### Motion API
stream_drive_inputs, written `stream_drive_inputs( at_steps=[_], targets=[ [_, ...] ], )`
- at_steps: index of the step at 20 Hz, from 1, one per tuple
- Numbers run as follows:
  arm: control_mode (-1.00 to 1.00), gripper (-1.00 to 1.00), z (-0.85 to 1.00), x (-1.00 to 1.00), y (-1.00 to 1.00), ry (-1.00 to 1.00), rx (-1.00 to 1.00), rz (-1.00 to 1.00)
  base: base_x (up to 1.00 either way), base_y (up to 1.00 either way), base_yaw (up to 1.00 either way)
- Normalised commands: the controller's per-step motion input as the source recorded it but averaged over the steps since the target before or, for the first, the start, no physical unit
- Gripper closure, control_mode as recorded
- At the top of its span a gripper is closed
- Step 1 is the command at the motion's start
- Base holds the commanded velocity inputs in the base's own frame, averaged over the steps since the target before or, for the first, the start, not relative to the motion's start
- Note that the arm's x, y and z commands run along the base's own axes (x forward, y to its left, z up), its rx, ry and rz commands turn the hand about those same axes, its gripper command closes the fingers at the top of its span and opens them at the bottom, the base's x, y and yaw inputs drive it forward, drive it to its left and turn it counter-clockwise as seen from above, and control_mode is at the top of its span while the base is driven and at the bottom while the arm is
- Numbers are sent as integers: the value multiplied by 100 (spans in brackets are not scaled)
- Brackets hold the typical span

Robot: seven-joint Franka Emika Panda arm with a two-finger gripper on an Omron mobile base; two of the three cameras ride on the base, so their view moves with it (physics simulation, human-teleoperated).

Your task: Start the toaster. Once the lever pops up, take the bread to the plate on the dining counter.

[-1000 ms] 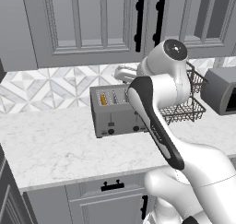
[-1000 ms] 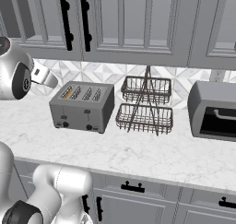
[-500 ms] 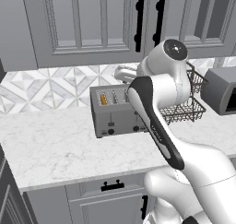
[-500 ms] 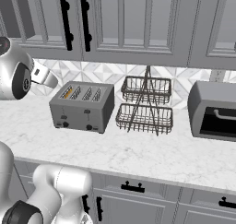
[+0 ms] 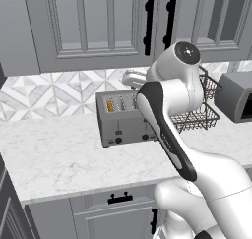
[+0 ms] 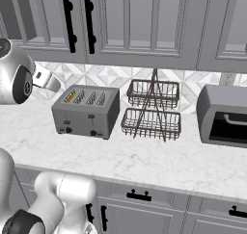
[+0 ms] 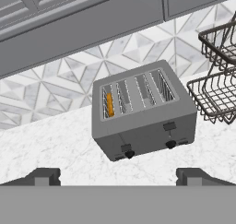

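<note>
Toaster sits on the marble worktop against the patterned tile backsplash, just left of a two-tier wire basket rack; a grey toaster oven stands further right. Gripper hangs above and in front of the toaster, well apart from it, jaws spread wide with nothing between them, the two dark fingertips framing the toaster's front from below in the hand view. Bread stands on edge in the leftmost slot, only its orange top edge showing, sunk level with the slot mouth. Lever is the left-hand black tab on the front face, above a black knob; it looks low in its travel, so toasting judged already started. Handling notes: toaster is a rigid metal box, probably heavy enough to stay put under a downward push, though its smooth face and the slick marble could let it skid if the push comes at an angle. The tab is small and stiff; best pressed from above with one fingertip rather than pinched. The slice is light, thin and crumbly; take it by its flat faces near the top edge once it rises, with a gentle squeeze.
</note>
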Motion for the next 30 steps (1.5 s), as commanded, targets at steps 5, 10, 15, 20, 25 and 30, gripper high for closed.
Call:
stream_drive_inputs(
  at_steps=[5,10,15,20,25,30],
  targets=[
    [-100,-100,0,0,0,0,0,0,0,0,0],
    [-100,-100,0,0,0,0,0,0,0,0,0],
    [-100,-100,0,0,0,0,0,0,0,0,0],
    [-100,-100,0,0,0,0,0,0,0,0,0],
    [-100,-100,0,0,0,0,0,0,0,0,0],
    [-100,-100,0,0,0,0,0,0,0,0,0]
  ],
)
